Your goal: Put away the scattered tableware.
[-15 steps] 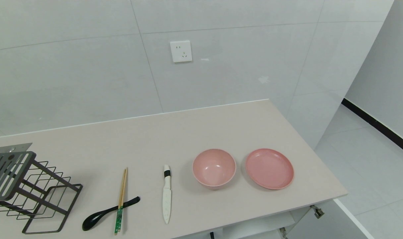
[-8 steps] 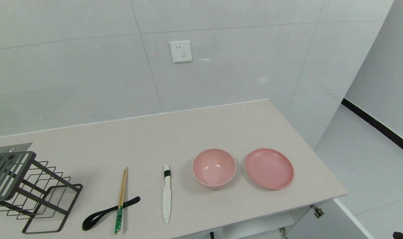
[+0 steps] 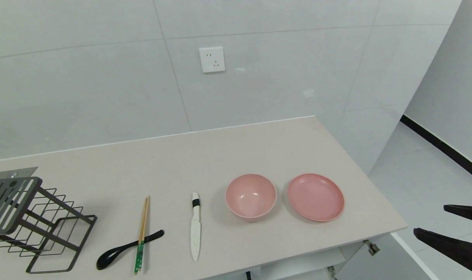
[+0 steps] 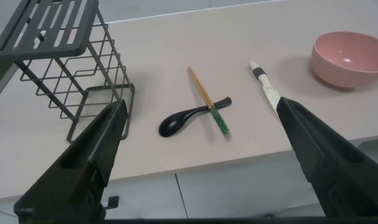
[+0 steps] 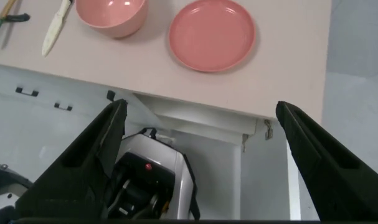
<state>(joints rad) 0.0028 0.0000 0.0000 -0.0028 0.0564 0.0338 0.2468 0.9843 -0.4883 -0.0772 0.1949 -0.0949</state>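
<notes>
- Spoon (image 3: 115, 252), chopsticks (image 3: 143, 221), knife (image 3: 195, 233), bowl (image 3: 250, 196) and plate (image 3: 316, 197) lie in a row along the near side of the counter (image 3: 220, 155), read from my left to my right. Nothing is stowed yet.
- Rack (image 3: 34, 217) stands at the counter's left end, near the spoon and well apart from bowl and plate.
- Plate and bowl look like light, stiff ware with a smooth finish, and I judge them slippery. The rim is the only hold: one finger inside, one outside.
- Plate lies flat with its rim low to the counter. The side toward the counter's right end looks the easiest way in.
- Bowl and plate sit just beside each other, but they do not touch.
- Chopsticks cross the spoon's handle and touch it. They look thin and light and are likely to roll, so lifting either will probably shift the other.
- Knife has its blade tip toward me and its banded handle away. I would take it by the handle.
- Right claw (image 3: 430, 219) is spread wide, holding and touching nothing. It hangs off the counter's right end, apart from the plate.
- Left claw (image 4: 200, 107) is also spread wide and empty. It hangs short of the near counter edge, facing spoon and chopsticks.
</notes>
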